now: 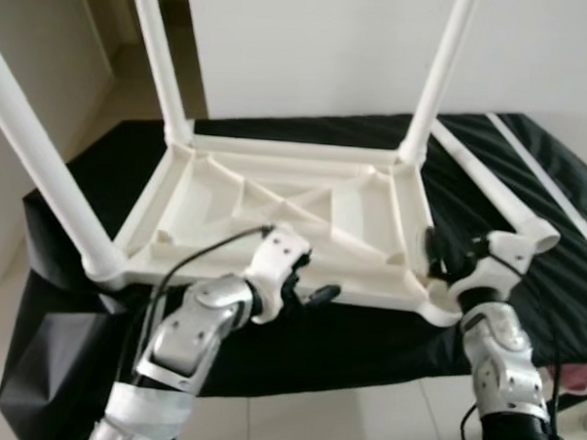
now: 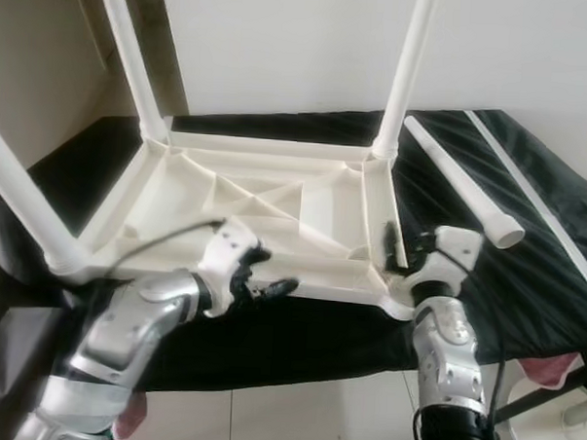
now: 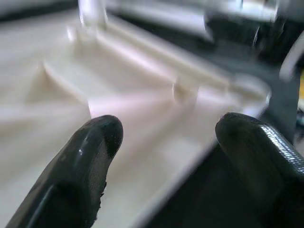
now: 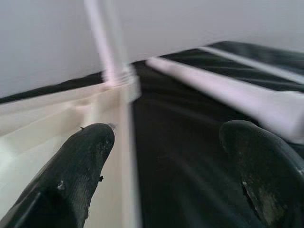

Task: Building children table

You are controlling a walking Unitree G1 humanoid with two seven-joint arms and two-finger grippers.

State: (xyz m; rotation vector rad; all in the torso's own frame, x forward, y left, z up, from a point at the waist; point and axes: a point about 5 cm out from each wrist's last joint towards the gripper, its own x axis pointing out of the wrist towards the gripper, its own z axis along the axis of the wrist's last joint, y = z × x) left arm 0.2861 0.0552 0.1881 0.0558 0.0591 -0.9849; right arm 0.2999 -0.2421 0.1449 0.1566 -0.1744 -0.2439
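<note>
- The white tabletop (image 1: 274,214) is seen lying upside down on a black cloth (image 1: 529,172) over a support, with its near edge just ahead of both grippers.
- Three legs are counted already standing in its corner sockets: two at the far corners and one at the near corner on the left gripper's outer side.
- One loose leg (image 2: 463,184) is counted, lying on the cloth just beyond the right gripper, and a thin white rod (image 2: 529,186) lies further out.
- The left gripper (image 1: 310,291) is held open and empty over the near rim, between the two near corners.
- The right gripper (image 1: 436,257) is also spread open and empty, straddling the side rim by the near corner socket (image 1: 444,306).
- Judged from this, the fourth leg is the step in hand: it should be gripped near its open end, stood upright over the bare socket and pressed straight down while the tabletop is steadied.
</note>
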